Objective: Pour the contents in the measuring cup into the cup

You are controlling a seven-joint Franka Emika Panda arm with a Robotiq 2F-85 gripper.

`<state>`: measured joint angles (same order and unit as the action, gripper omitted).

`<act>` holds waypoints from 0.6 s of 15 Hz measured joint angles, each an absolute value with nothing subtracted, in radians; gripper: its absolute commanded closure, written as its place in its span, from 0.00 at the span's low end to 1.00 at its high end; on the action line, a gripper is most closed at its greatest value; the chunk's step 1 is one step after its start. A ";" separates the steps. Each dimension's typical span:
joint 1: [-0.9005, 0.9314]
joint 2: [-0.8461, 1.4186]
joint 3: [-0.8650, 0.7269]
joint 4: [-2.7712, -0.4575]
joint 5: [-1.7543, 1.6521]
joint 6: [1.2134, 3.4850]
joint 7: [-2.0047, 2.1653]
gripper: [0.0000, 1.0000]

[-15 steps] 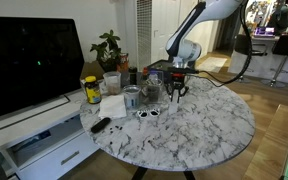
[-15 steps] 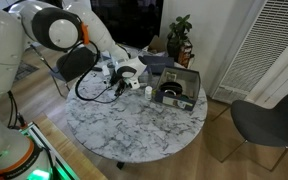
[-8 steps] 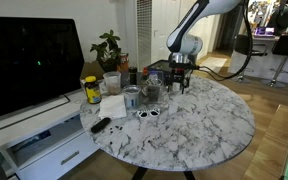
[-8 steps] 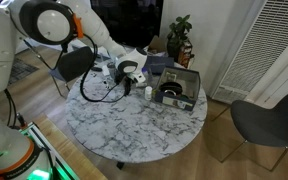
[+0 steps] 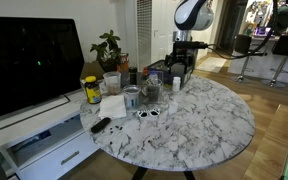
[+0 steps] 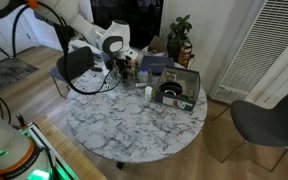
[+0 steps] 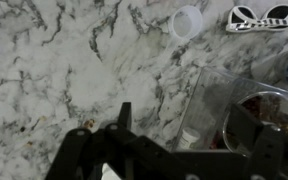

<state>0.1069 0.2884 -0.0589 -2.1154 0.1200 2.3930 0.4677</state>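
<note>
Hovering above marble table [image 5: 214, 120], arm [image 5: 194, 15] upright, fingers [image 7: 246, 128] spread (pointing down)

Your round white marble tabletop [image 5: 199, 125], veined grey, stands on a light wooden plank floor [image 5: 281, 125]. Beside it you see a large black television screen [image 5: 29, 60] on a low white cabinet [image 5: 46, 143], a leafy potted plant [image 5: 109, 44], white louvred doors [image 6: 264, 40] and a dark grey chair [image 6: 269, 122].

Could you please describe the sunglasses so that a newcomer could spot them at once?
Start at the round marble table beside the dark screen. Just in front of the cluster of containers near that screen, the sunglasses lie flat on the marble: white frame, dark lenses, the only eyewear there.
</note>
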 measured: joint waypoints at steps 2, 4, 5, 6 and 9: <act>0.118 0.189 -0.054 -2.181 0.039 2.402 0.454 0.00; 0.121 0.099 -0.037 -2.239 -0.030 2.406 0.433 0.00; 0.121 0.059 -0.024 -2.266 -0.049 2.410 0.412 0.00; 0.121 0.027 -0.012 -2.287 -0.055 2.412 0.397 0.00; 0.121 -0.009 -0.002 -2.316 -0.062 2.414 0.381 0.00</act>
